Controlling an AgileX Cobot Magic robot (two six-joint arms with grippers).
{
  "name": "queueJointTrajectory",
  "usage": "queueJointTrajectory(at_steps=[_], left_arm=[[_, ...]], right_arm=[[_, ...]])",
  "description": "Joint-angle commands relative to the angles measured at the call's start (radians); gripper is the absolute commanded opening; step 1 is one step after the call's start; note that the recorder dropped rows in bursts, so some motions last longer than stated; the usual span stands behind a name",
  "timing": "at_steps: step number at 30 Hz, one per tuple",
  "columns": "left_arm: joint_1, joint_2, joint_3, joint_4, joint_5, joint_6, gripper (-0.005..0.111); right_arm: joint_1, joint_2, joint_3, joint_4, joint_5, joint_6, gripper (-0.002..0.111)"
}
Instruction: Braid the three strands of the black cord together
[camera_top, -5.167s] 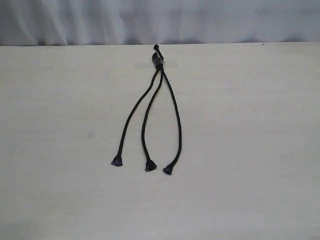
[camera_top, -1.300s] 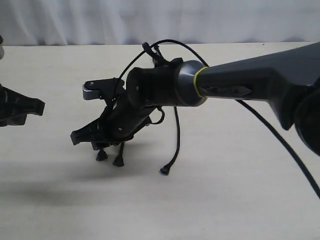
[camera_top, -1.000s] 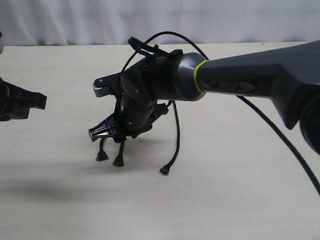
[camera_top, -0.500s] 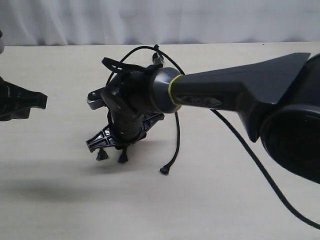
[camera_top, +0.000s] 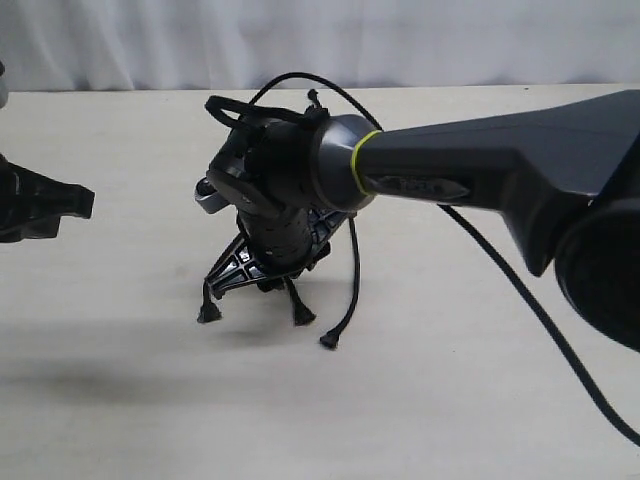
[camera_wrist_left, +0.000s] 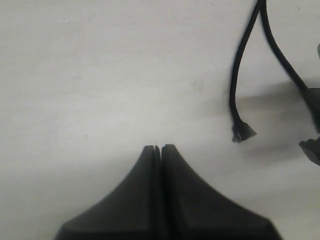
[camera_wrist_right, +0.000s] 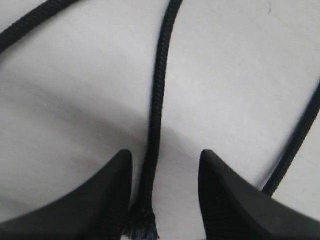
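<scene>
Right wrist view: right hand (camera_wrist_right: 166, 159) spread apart, straddling one strand (camera_wrist_right: 159, 85), not pinching.

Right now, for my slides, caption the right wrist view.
Open right gripper straddling one black strand on the table.

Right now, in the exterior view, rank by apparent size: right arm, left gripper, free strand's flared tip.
1. right arm (near the camera)
2. left gripper, partly out of frame
3. flared tip
</scene>
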Motion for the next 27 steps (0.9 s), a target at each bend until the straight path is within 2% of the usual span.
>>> queueJointTrajectory(at_steps=[1, 3, 5, 8, 16, 25, 27], left_arm=[[-0.006, -0.001, -0.010, -0.008, 0.008, -0.005, 0.000], [-0.006, -0.001, -0.010, -0.008, 0.012, -0.005, 0.000], [-0.006, -0.001, -0.010, -0.008, 0.014, 0.002, 0.000], [-0.006, -0.001, -0.010, -0.008, 0.018, 0.002, 0.000], [-0.006, -0.001, -0.010, -0.008, 0.034, 0.005, 0.000], [-0.006, -0.001, -0.010, -0.008, 0.036, 0.005, 0.000], [-0.006, -0.001, -0.010, -0.008, 0.032, 0.005, 0.000]], right_arm=[[-0.005, 0.023, 0.003, 0.003, -0.005, 0.038, 0.042], [-0.005, 0.030, 0.003, 0.003, -0.005, 0.037, 0.040], [-0.005, 0.034, 0.003, 0.003, -0.002, 0.037, 0.029], [-0.005, 0.036, 0.003, 0.003, 0.006, 0.035, 0.004], [-0.032, -0.013, 0.003, 0.055, 0.028, -0.042, 0.004], [-0.165, -0.062, 0.005, 0.401, 0.003, -0.276, 0.005], [-0.163, -0.052, 0.005, 0.414, -0.016, -0.283, 0.011]])
